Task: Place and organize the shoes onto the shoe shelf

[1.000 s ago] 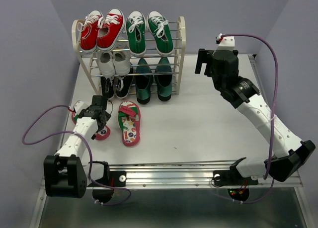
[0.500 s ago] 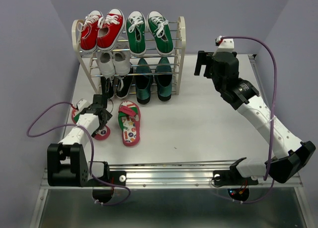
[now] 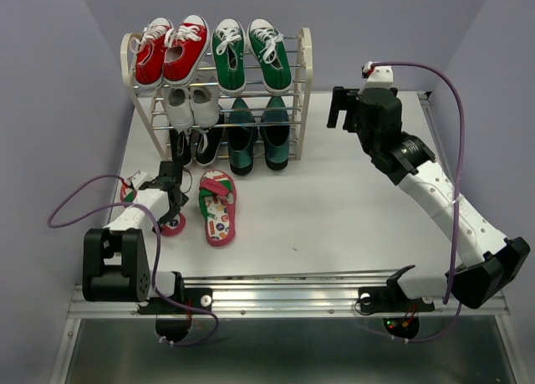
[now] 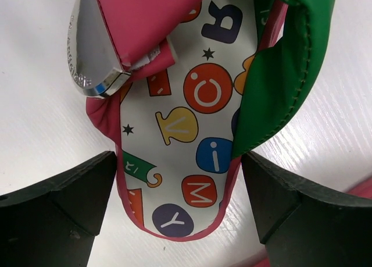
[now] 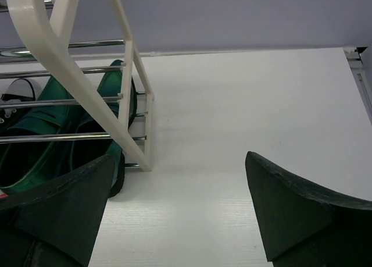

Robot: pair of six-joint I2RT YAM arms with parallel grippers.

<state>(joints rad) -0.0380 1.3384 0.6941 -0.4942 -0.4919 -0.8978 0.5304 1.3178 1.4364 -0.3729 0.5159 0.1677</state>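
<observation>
The shoe shelf [image 3: 306,62] stands in the upper left of the overhead view, at the far side of the white surface [image 3: 351,200]. On its top tier the green canvas sneakers [image 3: 251,53] sit side by side at the right. The red sneakers [image 3: 171,51] are next to them at the left. Below the red pair are the white sneakers [image 3: 191,106], and the dark green loafers [image 3: 257,135] sit lower down in the right half. The right wrist view shows the loafers behind the chrome rods, close against the cream side frame.

Both flip-flops are off the shelf, on the surface in front of it, in the lower left of the overhead frame. One flip-flop [image 4: 197,98] lies straight under the left tool [image 4: 177,168]. That tool's fingers stand wide apart, one on either side of the sole's rounded end; I can't tell whether they touch its edge. The letter-print sole, pink edge, pink strap and green strap fill the left wrist view. The second flip-flop [image 3: 218,208] lies just beside the first, to its right, printed side up and apart from the tool.

The right tool [image 3: 338,108] hangs in the air just right of the shelf, in the upper middle of the overhead frame. Its fingers are spread wide, with only bare surface showing between them.
</observation>
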